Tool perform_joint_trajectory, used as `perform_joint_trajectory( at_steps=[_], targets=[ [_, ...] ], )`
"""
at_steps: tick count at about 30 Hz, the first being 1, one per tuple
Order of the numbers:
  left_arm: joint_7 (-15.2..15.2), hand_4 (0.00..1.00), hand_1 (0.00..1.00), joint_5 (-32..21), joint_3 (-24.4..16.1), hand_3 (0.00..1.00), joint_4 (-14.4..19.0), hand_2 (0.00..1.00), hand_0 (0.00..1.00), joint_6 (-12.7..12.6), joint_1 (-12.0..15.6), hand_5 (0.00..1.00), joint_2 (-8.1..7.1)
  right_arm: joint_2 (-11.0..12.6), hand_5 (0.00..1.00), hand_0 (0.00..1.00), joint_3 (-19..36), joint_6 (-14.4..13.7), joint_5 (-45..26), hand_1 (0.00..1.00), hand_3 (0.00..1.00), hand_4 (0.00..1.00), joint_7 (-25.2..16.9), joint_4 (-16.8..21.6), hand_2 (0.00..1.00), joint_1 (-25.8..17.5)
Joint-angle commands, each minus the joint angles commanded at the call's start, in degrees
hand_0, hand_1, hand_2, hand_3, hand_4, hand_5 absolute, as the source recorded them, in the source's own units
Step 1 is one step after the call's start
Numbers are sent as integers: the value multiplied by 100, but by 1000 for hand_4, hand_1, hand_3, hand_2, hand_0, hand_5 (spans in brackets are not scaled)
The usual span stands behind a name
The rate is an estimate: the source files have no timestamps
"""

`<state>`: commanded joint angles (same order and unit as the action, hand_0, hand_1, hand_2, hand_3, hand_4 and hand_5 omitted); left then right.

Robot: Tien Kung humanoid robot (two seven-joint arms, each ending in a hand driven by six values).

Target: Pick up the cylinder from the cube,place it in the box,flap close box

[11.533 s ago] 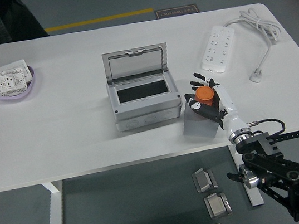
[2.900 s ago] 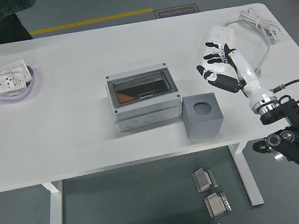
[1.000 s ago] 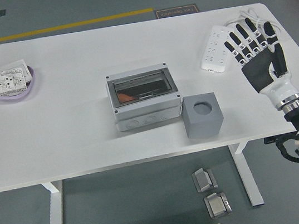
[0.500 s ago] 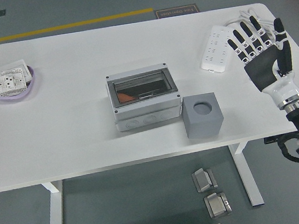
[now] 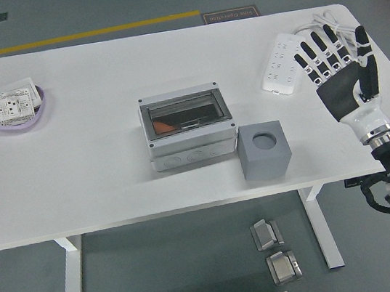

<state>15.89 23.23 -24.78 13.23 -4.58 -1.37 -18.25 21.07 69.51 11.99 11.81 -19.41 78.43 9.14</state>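
The grey box point(image 5: 188, 131) sits at the table's middle with its clear flap lid down. Through the lid the orange cylinder point(image 5: 163, 127) shows at the box's left inside. Right of the box stands the grey cube point(image 5: 262, 150), its round top hole empty. My right hand point(image 5: 335, 66) is raised over the table's right side, palm facing the camera, all fingers spread wide and holding nothing. It is well to the right of the cube and the box. The left arm is out of sight.
A white power strip point(image 5: 283, 64) with its cable point(image 5: 331, 21) lies at the back right, just behind my right hand. A purple dish point(image 5: 17, 117) holding a white socket plate point(image 5: 12, 103) sits at the far left. Metal blocks point(image 5: 268, 234) lie on the floor below.
The cylinder went from the cube into the box and the lid came down. Since then my right hand pulled back to the right and turned palm up; the person left the far side.
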Motion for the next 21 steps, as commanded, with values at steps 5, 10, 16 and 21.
perform_joint_trajectory(
  at_steps=[5, 10, 16, 21],
  targets=[
    [0, 708, 738, -15, 20, 804, -3, 693, 726, 0, 5, 403, 1, -7, 565, 960, -24, -5, -46, 909, 970, 998, 23, -17, 923, -5],
    [1, 707, 736, -25, 33, 804, -6, 693, 726, -1, 1, 402, 3, 4, 568, 874, 21, -58, 58, 648, 964, 998, 13, -18, 831, -5],
    [1, 708, 737, -29, 38, 805, -5, 692, 726, -1, 2, 402, 7, 5, 588, 910, 49, -126, 43, 446, 783, 998, -16, -23, 647, -10],
    [1, 708, 737, -25, 34, 805, -5, 692, 726, -2, 6, 402, 7, 4, 588, 910, 51, -162, 4, 446, 783, 998, -16, -27, 647, -17]
  ],
)
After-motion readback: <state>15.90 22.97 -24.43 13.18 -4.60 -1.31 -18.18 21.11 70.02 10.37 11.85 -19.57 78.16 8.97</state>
